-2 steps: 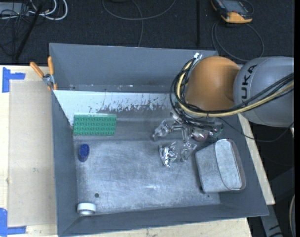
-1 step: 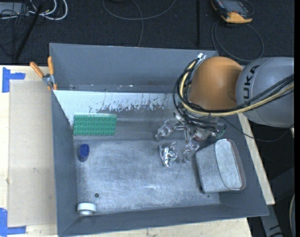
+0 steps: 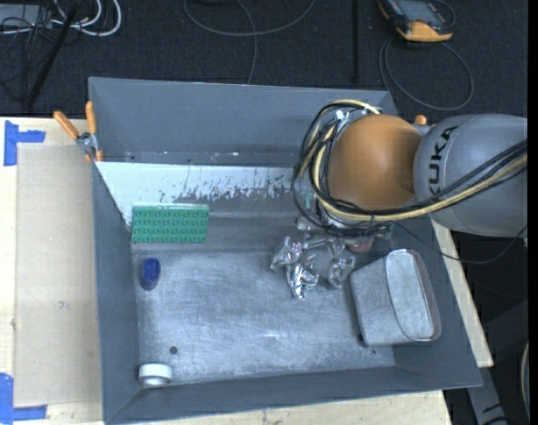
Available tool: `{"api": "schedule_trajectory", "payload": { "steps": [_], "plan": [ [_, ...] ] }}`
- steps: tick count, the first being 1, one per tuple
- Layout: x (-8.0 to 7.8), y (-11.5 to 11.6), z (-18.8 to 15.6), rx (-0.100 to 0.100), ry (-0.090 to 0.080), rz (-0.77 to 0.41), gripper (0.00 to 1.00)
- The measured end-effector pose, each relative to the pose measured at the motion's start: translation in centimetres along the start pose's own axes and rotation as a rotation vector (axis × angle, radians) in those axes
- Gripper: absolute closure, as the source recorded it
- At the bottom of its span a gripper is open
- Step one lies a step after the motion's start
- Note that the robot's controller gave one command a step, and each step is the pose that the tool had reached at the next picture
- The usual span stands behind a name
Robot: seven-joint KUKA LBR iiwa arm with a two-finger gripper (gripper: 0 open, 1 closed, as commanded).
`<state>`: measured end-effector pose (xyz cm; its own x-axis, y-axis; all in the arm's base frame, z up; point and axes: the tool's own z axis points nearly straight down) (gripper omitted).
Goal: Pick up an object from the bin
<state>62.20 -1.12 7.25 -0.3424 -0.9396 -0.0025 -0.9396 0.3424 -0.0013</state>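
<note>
Bin [image 3: 115, 326] contents, one of each:
- a green studded plate [image 3: 169, 226] against the far wall
- a small blue piece [image 3: 149, 274] at left
- a white ring [image 3: 155, 374] in the near-left corner
- a grey pad [image 3: 375, 312] at right
- a crumpled silvery piece [image 3: 295, 270] right of centre

The gripper [image 3: 333, 248] stands over the silvery piece, with the pad just beside it. Whether it is spread or closed cannot be told under the orange cover [image 3: 371, 162]. The centre and left floor lie open.

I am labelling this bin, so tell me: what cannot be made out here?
All in the camera view:
1. Crumpled silver foil: its upper right part is hidden under the arm.
2. Small blue thing by the left wall: too small to name.
3. Dark speck near the white round thing: too small to identify.
</note>
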Motion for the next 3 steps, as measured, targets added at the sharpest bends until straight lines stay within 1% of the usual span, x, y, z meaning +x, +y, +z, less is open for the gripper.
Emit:
{"api": "schedule_trajectory", "payload": {
  "steps": [1,2,3],
  "plan": [
    [0.0,0.0,-0.1,-0.002,0.001,0.007,0.0],
    [0.1,-0.2,-0.3,0.002,0.002,0.01,1.0],
    [-0.1,-0.4,-8.1,0.006,-0.001,0.016,1.0]
  ]
}}
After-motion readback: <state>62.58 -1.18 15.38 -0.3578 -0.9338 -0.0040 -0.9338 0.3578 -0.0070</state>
